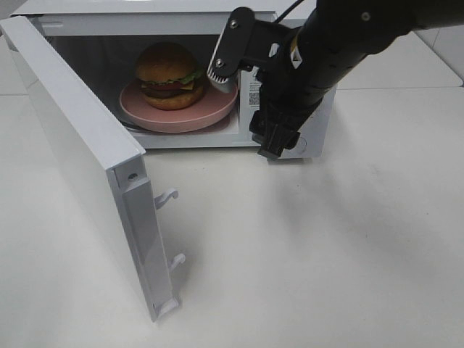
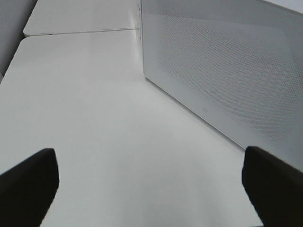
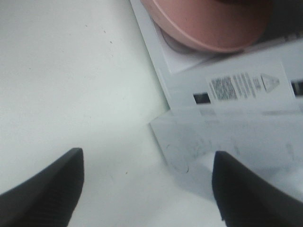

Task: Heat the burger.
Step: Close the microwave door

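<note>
The microwave (image 1: 181, 139) fills the upper middle of the frame, its door (image 1: 72, 138) standing wide at the left. Inside, the plate (image 1: 181, 116) carries the burger (image 1: 169, 75). The right gripper (image 3: 147, 189) and left gripper (image 2: 149, 184) both gape, empty. Closing well probably means clearing the right arm first, then pushing the door squarely until it latches

Your work surface: one white table (image 1: 326, 239), matte, with a few faint specks.

Standing directly on it, you have one white microwave (image 1: 185, 139), set at the far side with its base flat on the top. Its door (image 1: 72, 138) is swung wide open and reaches out over the table's left part.

Adjoining along the far side is a second white tabletop (image 1: 428, 61), with a seam between the two.
</note>
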Controlling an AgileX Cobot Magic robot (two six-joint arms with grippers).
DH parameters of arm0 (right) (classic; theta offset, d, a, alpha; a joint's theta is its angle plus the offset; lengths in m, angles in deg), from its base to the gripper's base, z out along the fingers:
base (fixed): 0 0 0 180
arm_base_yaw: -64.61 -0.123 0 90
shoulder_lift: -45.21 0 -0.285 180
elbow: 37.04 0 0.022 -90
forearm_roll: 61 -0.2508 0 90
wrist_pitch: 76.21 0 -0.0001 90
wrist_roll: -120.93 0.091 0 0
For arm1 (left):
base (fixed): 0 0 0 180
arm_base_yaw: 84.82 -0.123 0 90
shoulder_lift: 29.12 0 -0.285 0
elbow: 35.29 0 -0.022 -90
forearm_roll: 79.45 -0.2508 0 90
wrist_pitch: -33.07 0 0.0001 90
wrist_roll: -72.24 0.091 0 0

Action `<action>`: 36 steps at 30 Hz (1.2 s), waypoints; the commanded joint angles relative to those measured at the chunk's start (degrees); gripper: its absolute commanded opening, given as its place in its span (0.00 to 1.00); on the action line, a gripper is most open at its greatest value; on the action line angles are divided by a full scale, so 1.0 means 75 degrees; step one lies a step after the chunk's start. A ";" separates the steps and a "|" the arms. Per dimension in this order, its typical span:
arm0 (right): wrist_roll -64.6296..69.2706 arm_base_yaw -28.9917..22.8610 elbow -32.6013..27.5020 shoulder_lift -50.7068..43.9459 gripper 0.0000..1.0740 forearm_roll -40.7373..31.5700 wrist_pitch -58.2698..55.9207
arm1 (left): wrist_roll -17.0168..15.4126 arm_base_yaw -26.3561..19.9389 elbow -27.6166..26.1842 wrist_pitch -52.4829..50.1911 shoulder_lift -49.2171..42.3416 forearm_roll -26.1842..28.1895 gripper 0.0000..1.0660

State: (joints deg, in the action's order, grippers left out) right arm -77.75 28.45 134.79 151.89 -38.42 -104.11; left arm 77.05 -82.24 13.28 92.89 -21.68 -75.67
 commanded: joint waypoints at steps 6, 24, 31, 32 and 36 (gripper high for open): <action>0.2131 0.0512 -0.0519 -0.0871 0.69 -0.0023 -0.1345 | -0.0023 0.0031 0.0015 -0.0038 -0.0138 0.0000 0.92; 0.3338 0.2536 -0.2032 -0.3507 0.69 -0.0886 -0.3079 | -0.0023 0.0031 0.0015 -0.0038 -0.0138 0.0000 0.92; 0.3820 0.3140 -0.2613 -0.4958 0.69 -0.1390 -0.3881 | -0.0023 0.0031 0.0015 -0.0038 -0.0138 0.0000 0.92; 0.3820 0.3140 -0.2613 -0.4958 0.69 -0.1390 -0.3881 | -0.0023 0.0031 0.0015 -0.0038 -0.0138 0.0000 0.92; 0.3820 0.3140 -0.3079 -0.6089 0.69 -0.1421 -0.4125 | -0.0023 0.0031 0.0015 -0.0038 -0.0138 0.0000 0.92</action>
State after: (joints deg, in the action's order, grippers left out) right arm -49.79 51.77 113.42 110.58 -48.68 -133.51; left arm 77.05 -82.24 13.28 92.89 -21.68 -75.67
